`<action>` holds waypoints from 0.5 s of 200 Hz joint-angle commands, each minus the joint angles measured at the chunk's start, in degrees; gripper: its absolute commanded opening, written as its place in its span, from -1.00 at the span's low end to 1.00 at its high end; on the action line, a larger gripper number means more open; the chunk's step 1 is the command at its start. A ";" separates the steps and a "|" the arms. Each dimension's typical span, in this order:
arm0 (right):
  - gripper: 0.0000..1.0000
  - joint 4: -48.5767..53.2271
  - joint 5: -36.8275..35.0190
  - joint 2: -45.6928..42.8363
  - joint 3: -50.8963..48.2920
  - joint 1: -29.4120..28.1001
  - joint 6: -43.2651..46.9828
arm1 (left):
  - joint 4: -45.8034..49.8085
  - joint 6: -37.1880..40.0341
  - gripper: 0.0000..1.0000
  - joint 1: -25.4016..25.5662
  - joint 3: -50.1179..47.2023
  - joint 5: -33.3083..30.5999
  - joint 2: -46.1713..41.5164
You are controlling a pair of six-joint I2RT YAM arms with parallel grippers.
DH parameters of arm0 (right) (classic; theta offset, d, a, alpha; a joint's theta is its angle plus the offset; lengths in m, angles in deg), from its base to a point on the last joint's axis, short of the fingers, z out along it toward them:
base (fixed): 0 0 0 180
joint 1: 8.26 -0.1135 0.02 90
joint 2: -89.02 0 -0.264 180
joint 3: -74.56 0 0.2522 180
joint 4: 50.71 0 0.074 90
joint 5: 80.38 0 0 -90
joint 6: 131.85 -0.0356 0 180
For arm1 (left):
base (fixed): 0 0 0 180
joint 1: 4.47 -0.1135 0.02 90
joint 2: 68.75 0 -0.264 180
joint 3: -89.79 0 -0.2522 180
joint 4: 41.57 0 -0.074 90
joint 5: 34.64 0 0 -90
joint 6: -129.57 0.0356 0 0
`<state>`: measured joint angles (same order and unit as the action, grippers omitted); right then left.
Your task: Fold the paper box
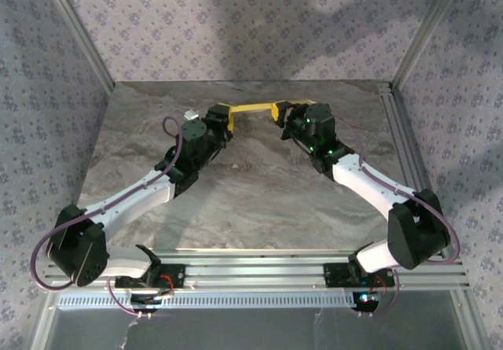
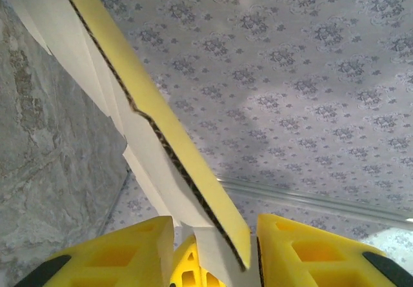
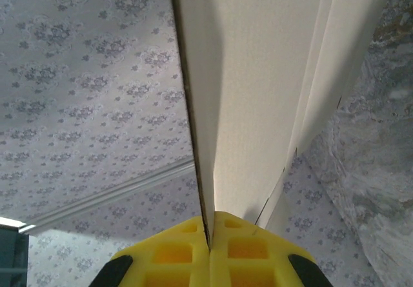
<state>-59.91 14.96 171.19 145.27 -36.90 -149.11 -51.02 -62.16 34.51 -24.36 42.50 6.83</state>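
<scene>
The paper box is held up as a thin yellow strip above the far part of the table, between my two grippers. My left gripper is at its left end. In the left wrist view the box shows a yellow face and a white flap, and its end lies between the yellow fingers of the left gripper, which stand apart with gaps beside the card. My right gripper is at the right end. In the right wrist view the right gripper is shut on the edge of the white card.
The marbled table top is bounded by patterned walls and aluminium posts. A slotted rail with both arm bases runs along the near edge. Both arms reach inward toward the far centre.
</scene>
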 commanded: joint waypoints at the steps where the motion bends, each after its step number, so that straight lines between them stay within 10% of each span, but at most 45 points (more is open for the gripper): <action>1: -1.00 -1.82 -0.86 0.61 2.18 -0.36 -1.28 | -4.89 -1.09 -0.24 0.39 3.00 2.81 0.30; 100: -1.00 -3.67 -1.13 2.25 2.16 -0.69 -3.03 | -5.72 1.25 -0.67 0.89 0.73 -0.34 -1.52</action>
<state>-61.24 14.90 173.31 145.79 -37.19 -150.60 -53.79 -61.40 35.06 -23.94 43.33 6.93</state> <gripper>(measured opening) 0.048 0.183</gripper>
